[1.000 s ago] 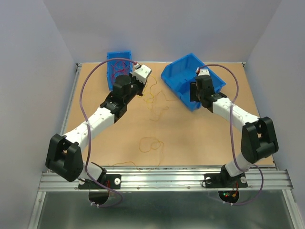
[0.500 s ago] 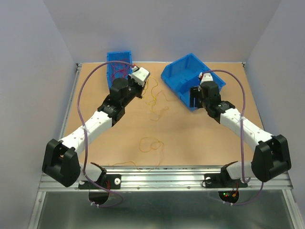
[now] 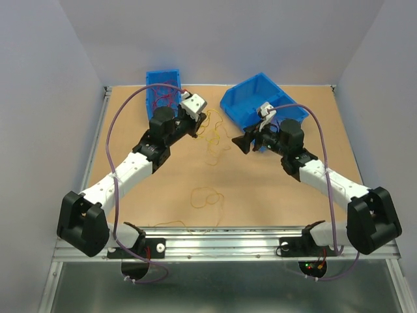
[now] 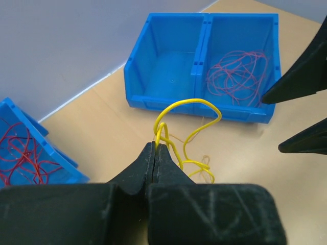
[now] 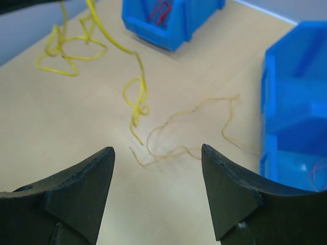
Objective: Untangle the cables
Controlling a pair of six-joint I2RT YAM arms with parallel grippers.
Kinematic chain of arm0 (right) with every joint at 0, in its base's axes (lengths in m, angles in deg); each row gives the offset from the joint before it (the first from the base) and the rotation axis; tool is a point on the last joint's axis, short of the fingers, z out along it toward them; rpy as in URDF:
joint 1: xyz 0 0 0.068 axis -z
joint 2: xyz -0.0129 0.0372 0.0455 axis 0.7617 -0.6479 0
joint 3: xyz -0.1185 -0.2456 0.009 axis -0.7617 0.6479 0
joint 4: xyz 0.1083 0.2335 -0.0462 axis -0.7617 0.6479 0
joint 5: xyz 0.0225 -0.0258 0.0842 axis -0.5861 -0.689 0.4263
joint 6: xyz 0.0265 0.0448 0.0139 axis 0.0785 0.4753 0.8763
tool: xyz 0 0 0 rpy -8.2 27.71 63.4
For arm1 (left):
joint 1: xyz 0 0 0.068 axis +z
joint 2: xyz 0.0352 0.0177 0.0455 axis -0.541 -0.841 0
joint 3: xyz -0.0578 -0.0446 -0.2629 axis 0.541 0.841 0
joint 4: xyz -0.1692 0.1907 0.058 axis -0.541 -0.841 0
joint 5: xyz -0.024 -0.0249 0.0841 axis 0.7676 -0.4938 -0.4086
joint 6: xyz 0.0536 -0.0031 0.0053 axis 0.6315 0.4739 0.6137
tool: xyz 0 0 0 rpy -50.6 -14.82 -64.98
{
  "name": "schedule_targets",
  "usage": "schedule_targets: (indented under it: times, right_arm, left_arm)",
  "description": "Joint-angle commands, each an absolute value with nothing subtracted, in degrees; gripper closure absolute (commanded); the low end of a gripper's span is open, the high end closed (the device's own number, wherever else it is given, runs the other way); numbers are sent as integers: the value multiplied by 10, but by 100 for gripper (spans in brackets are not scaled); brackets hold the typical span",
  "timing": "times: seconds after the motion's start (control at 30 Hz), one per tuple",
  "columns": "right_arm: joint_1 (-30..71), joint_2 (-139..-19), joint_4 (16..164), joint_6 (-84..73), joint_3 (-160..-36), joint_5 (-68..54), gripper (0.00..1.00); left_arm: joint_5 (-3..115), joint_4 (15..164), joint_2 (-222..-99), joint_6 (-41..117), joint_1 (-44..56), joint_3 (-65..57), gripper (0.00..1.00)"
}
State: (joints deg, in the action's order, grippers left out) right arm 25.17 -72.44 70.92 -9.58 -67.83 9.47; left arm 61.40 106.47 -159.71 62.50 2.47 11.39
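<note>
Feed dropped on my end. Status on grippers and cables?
Left gripper shut on yellow cable, strand dangling. Right gripper open, aimed at dangling yellow cable. Nothing seen blocking.

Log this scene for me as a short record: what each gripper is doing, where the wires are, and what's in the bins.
left gripper: shut on yellow wire, which trails down from it
right gripper: open, empty, above orange wire
left bin: holds red wires
right bin: two compartments, red wires in one, the other looks empty
loose loop: yellow, lying alone nearer the arm bases
</note>
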Motion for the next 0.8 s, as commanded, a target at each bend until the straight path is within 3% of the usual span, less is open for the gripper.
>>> schedule_targets:
  times: [0.0,0.4,0.5,0.53,0.6,0.63,0.67,0.77]
  right_arm:
    - [247,-734,517,-69,-652,171,27]
    - [226,-806,421,-39,-677,164,33]
    - [219,-836,414,-36,-693,164,49]
    - [218,-842,413,-34,-702,164,63]
    - [216,-854,409,-30,-708,152,80]
    - [216,-856,407,-23,-712,135,92]
    - [216,-858,406,-18,-715,123,97]
    - [214,-872,401,2,-732,98,100]
  left_arm:
    - [669,1070,-1584,604,23,95,100]
    - [732,1037,-1625,604,13,70,100]
    - [732,1033,-1628,605,10,67,100]
    - [731,1034,-1629,605,9,66,100]
    - [712,1033,-1629,609,10,66,100]
    - [697,1037,-1628,609,9,67,85]
    - [676,1042,-1626,607,9,69,76]
    - [597,1076,-1615,605,10,87,45]
